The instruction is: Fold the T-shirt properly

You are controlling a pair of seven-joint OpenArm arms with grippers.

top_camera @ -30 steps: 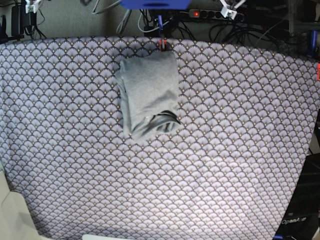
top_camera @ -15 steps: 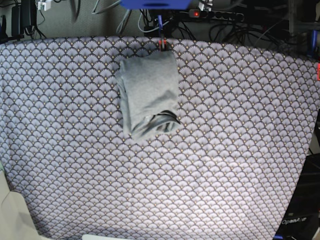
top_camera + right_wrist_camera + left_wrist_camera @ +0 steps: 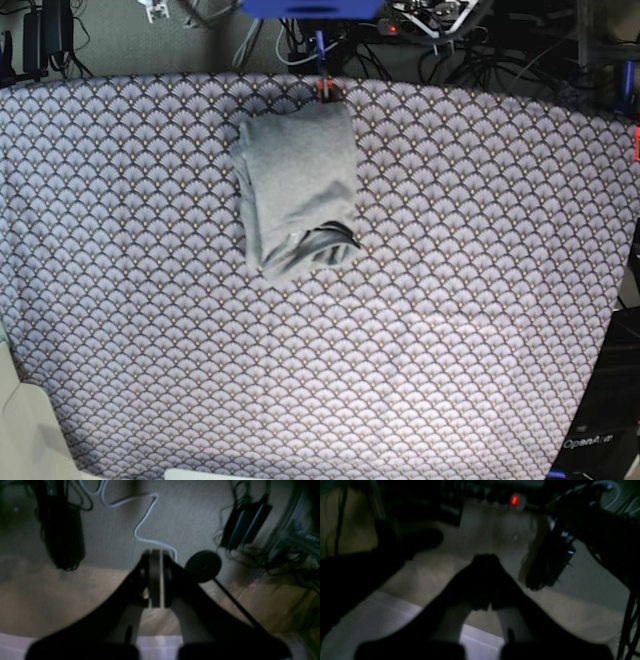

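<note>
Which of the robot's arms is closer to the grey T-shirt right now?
Left, but only narrowly. In the base view the left tool sits above-right of the T-shirt, the right tool above-left and slightly farther; neither touches it.

Only "OpenArm" reads, white on the dark base part at lower right

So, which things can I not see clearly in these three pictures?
- Base view: both arms are almost fully cut off by the top edge.
- Base view: the folded T-shirt hides its own inner layers and underside.
- Left wrist view: dark and blurred; the left tool is only a silhouette.
- Right wrist view: the right tool blocks the floor behind; no shirt shows.
</note>
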